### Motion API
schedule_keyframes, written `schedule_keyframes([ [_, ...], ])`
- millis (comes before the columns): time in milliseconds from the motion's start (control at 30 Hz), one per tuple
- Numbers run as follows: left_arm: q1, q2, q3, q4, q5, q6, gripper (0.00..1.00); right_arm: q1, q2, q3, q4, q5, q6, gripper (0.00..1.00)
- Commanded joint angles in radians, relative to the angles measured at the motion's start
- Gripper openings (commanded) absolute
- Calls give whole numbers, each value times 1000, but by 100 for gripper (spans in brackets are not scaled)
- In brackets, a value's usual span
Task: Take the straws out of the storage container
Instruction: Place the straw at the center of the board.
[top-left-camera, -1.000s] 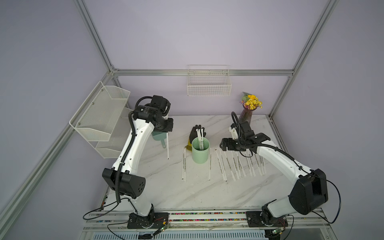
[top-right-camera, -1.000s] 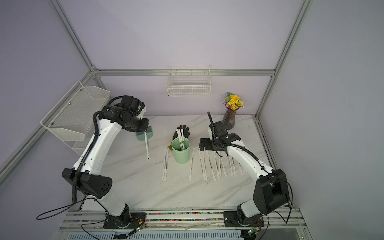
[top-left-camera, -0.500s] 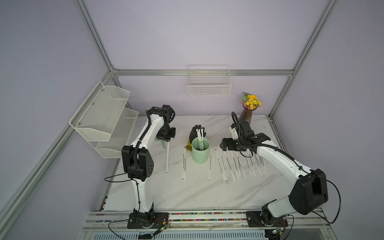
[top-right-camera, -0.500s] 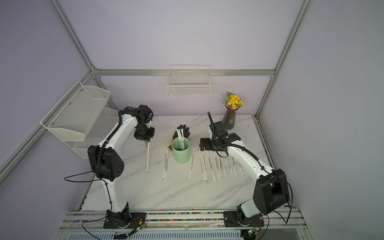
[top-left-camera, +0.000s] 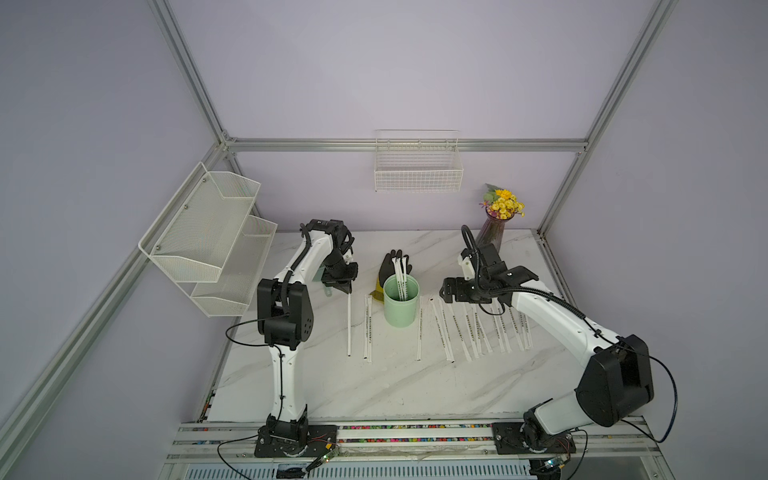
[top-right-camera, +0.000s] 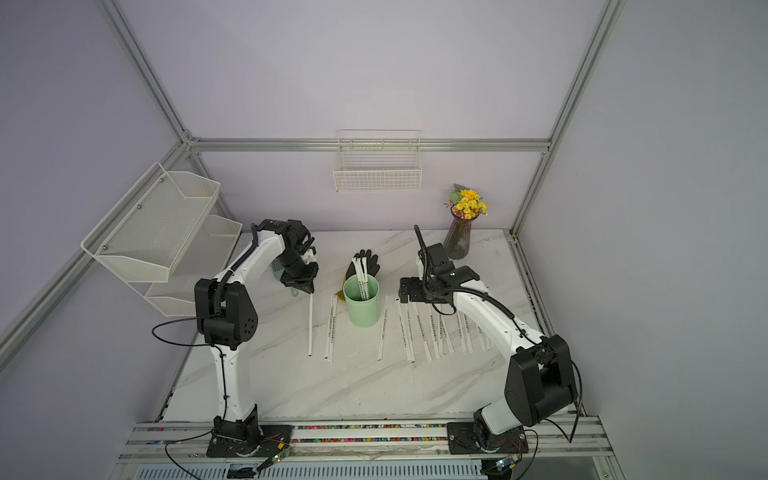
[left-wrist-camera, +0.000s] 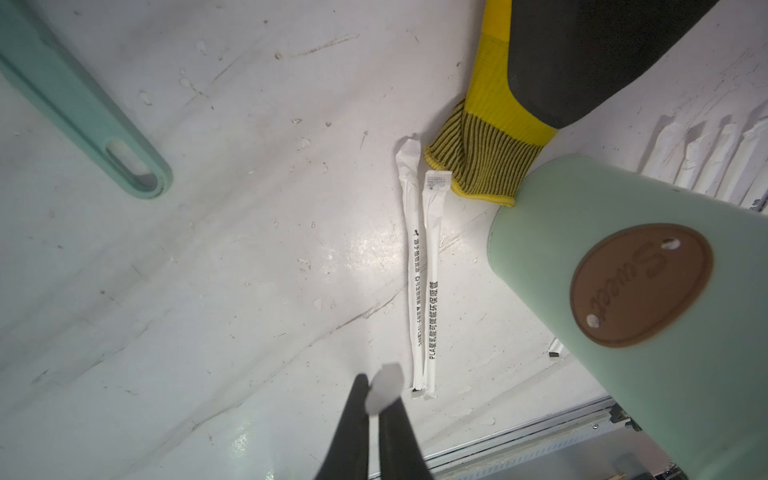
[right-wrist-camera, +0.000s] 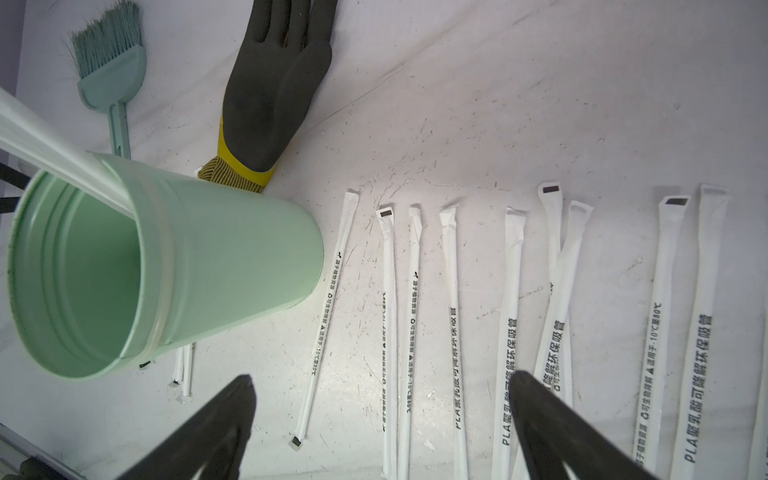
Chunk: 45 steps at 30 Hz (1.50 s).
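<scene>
Left gripper pinches a straw at the storage container's 9 o'clock, right gripper agape at 3, few straws inside: lay it flat, parallel, then release.
</scene>
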Motion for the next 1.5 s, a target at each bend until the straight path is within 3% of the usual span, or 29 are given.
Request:
schedule_keyframes([
  [0, 4, 17, 2, 8, 43, 28, 10, -5, 11, -6, 4, -2, -10, 97],
  [800, 15, 100, -60, 132, 85, -3, 10, -4, 58, 1, 9, -9, -11, 97],
  [1467, 20, 91, -72, 167, 87, -25, 18, -4, 67, -1, 8, -14, -10, 97],
])
